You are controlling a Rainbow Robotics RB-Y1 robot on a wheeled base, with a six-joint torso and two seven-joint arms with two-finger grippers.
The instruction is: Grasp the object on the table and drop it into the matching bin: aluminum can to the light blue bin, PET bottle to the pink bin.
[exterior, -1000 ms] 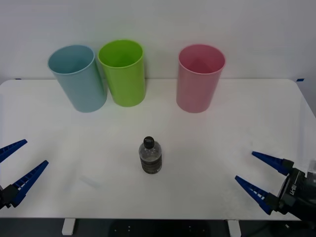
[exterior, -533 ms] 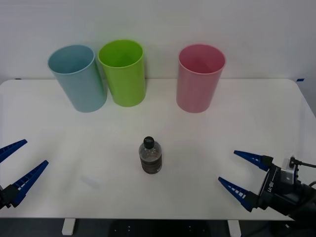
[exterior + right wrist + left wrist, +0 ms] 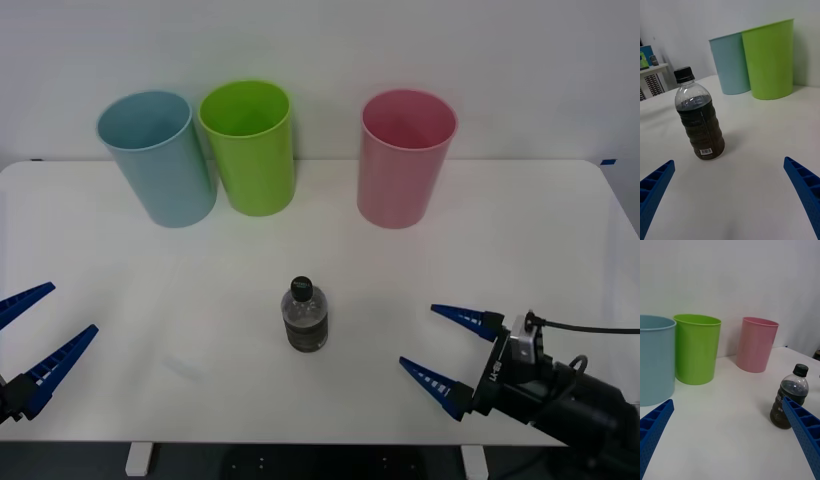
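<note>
Your right gripper (image 3: pixel 447 350) has its fingers spread wide and aimed at the upright PET bottle (image 3: pixel 305 316), which stands on the counter (image 3: pixel 520 240) ahead of them, untouched, while your left gripper (image 3: pixel 32 335) waits open.

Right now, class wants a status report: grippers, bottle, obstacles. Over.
Right gripper open, beside bottle, apart. Left gripper open, parked at table's left edge. Bottle upright, untouched. Nothing between them.

right gripper (image 3: pixel 451 352) nearer PET bottle (image 3: pixel 306 315)
</note>
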